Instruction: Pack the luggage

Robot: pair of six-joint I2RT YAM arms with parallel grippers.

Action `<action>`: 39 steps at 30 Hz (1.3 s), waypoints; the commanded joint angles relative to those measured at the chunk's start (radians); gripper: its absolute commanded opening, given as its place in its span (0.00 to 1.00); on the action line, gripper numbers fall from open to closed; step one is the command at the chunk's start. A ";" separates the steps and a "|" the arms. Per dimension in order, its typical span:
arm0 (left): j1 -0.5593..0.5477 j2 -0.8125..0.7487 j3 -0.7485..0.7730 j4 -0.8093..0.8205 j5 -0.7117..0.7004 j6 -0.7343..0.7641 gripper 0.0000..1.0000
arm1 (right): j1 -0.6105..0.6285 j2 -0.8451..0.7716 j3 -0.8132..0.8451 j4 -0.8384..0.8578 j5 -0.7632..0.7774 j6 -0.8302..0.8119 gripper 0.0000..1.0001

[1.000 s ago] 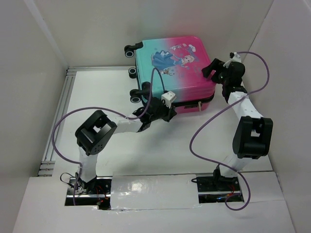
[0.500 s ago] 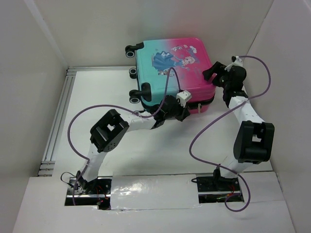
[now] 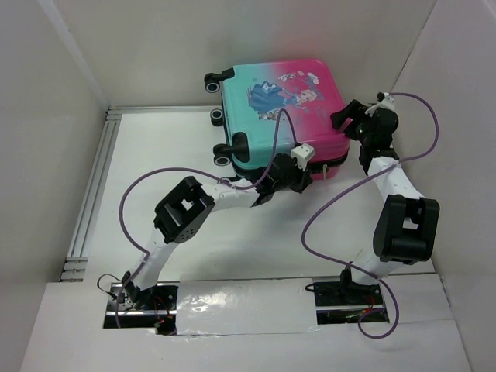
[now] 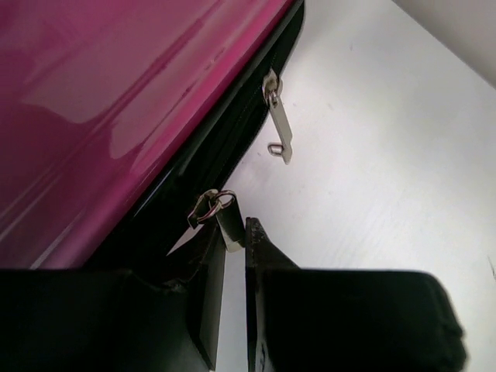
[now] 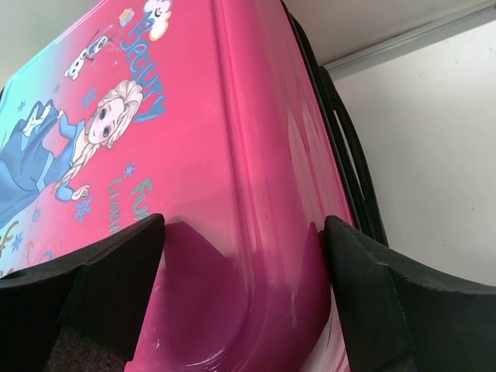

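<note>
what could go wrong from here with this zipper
The left gripper pinches just the tip of the zipper pull; it may slip free. The right gripper only straddles the luggage corner, jaws wide, so the luggage could slide when tugged. The second pull hangs close by and might get in the way.

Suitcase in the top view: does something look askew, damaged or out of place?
Only its placement: the suitcase lies turned at an angle to the edges of the table, not square. No damage shows, and nothing is spilled.
</note>
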 commanded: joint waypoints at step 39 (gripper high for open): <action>-0.164 -0.109 -0.235 0.362 -0.143 -0.115 0.00 | 0.216 -0.210 -0.211 -0.201 -0.075 0.102 0.76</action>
